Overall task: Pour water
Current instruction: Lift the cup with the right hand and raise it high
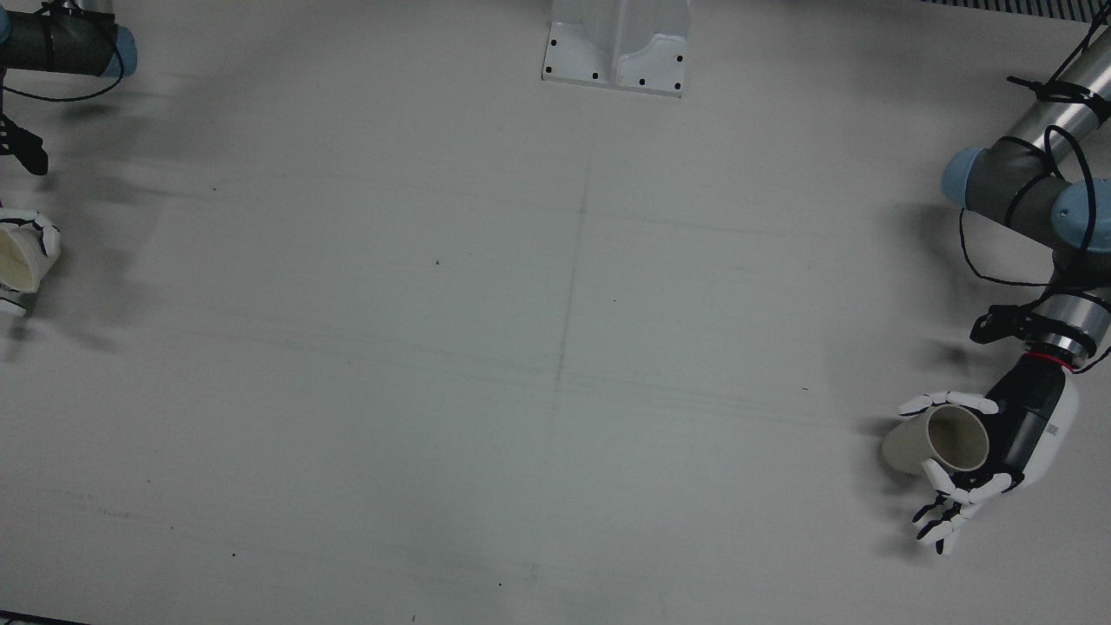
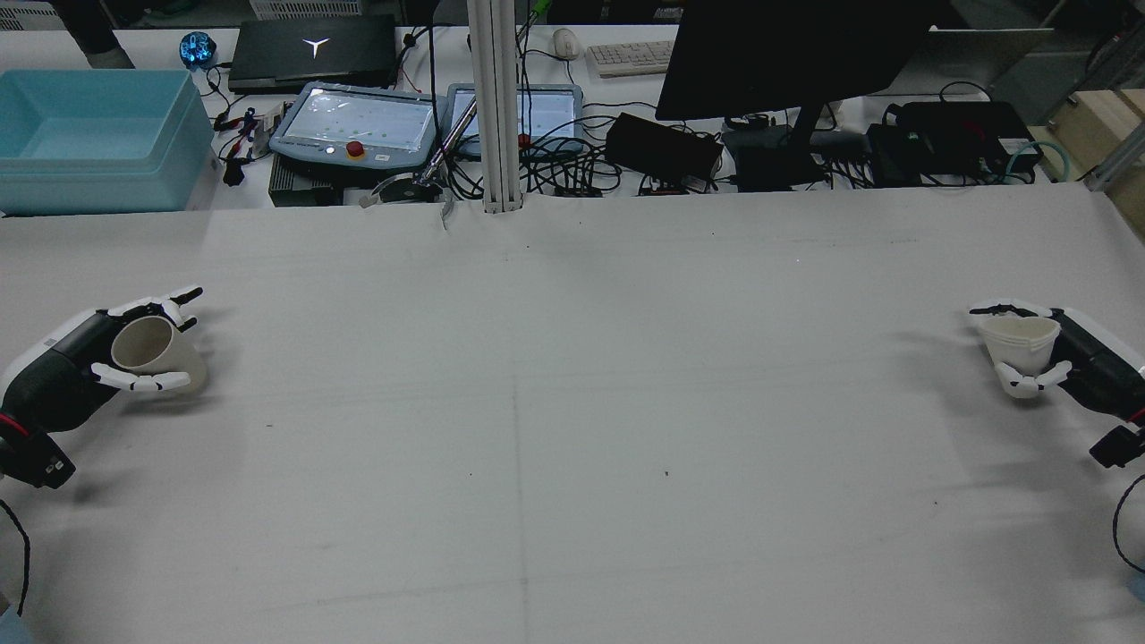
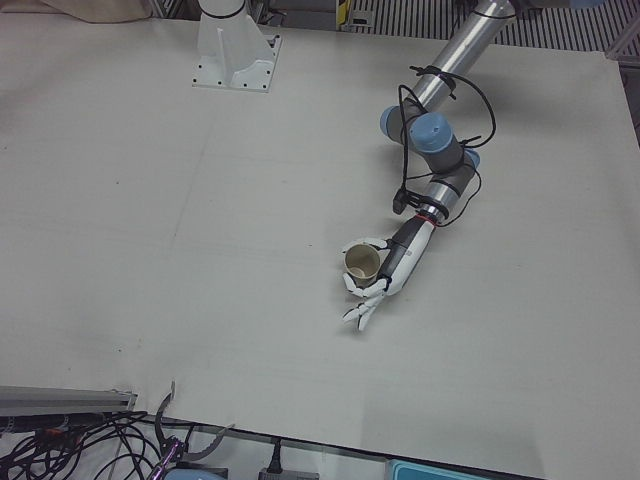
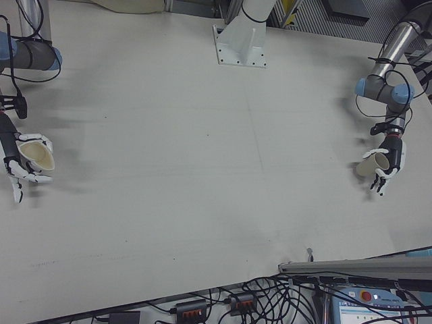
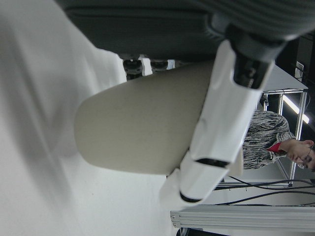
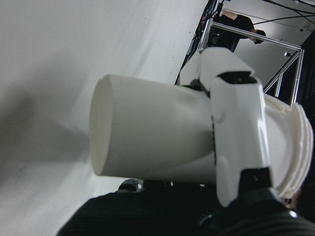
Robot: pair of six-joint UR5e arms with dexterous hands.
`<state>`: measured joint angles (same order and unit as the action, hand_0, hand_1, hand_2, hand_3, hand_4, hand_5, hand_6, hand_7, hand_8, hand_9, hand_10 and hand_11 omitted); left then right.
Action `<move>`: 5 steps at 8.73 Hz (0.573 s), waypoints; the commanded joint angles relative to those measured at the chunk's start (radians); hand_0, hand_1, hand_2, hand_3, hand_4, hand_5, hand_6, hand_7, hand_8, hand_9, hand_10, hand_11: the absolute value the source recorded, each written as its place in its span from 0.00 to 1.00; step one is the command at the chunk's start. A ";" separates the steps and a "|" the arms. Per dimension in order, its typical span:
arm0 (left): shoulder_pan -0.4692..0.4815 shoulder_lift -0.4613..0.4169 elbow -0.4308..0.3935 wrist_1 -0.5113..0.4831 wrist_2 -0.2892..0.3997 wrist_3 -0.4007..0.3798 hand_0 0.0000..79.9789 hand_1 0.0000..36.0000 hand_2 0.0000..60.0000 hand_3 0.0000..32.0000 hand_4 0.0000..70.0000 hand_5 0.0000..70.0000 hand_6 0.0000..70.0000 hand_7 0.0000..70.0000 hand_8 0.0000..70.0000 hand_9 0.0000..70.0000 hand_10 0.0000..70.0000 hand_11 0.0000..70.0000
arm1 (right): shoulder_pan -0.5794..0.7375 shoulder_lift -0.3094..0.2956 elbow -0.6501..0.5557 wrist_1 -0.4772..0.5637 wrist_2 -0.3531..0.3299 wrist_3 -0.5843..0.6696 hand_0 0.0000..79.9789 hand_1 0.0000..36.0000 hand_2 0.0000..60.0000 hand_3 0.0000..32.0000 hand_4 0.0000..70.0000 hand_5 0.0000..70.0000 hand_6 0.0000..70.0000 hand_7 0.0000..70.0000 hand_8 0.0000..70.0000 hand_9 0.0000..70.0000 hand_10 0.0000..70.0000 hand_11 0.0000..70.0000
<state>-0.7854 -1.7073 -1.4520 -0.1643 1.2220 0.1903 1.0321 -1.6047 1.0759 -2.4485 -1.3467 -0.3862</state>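
— How many cups on view?

— Two to start with: one beige cup (image 2: 154,351) in the left hand (image 2: 85,362), one white cup (image 2: 1020,344) in the right hand (image 2: 1069,358). Stacked rims on the white one in the right hand view, so possibly several nested there; exact count impossible to tell.

— State of the left hand?

— Closed around the beige cup, fingers (image 1: 948,401) curled over its side, thumb on the opposite side. Cup tilted, mouth turned back toward the palm and upward, base pointing away from the wrist.

— And the right?

— Gripping the white cup, fingers (image 6: 236,142) wrapped across its wall just below the rim. Cup roughly upright in the rear view, held above the table (image 2: 572,429).

— Anything between the two hands?

— Only bare table surface. Hands well apart, each on its own side of the table.

— Water visible?

— Cannot tell; inside of the beige cup looks plain, inside of the white one hidden.
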 commanded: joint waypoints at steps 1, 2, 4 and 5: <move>0.000 0.000 -0.007 0.005 0.001 0.000 1.00 1.00 1.00 0.00 0.66 1.00 0.20 0.17 0.06 0.02 0.10 0.21 | 0.009 -0.053 0.152 -0.079 0.026 0.004 1.00 1.00 1.00 0.00 0.28 0.33 0.66 1.00 0.62 0.84 0.00 0.00; 0.000 -0.001 -0.008 0.005 0.001 -0.002 1.00 1.00 1.00 0.00 0.66 1.00 0.20 0.17 0.06 0.02 0.10 0.21 | 0.017 -0.063 0.230 -0.148 0.026 0.006 1.00 1.00 1.00 0.00 0.30 0.33 0.67 0.99 0.61 0.84 0.00 0.00; 0.005 -0.009 -0.043 0.041 0.004 -0.003 1.00 1.00 1.00 0.00 0.66 1.00 0.20 0.17 0.06 0.02 0.10 0.21 | 0.067 -0.087 0.457 -0.321 0.018 -0.011 1.00 1.00 1.00 0.00 0.28 0.33 0.65 0.93 0.60 0.82 0.00 0.00; 0.029 -0.015 -0.118 0.116 0.008 0.009 1.00 1.00 1.00 0.00 0.67 1.00 0.20 0.17 0.05 0.02 0.10 0.21 | 0.116 -0.081 0.570 -0.449 0.008 -0.019 1.00 1.00 1.00 0.00 0.29 0.33 0.65 0.93 0.60 0.81 0.00 0.00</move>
<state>-0.7831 -1.7116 -1.4722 -0.1474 1.2241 0.1874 1.0688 -1.6789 1.3994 -2.6620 -1.3246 -0.3881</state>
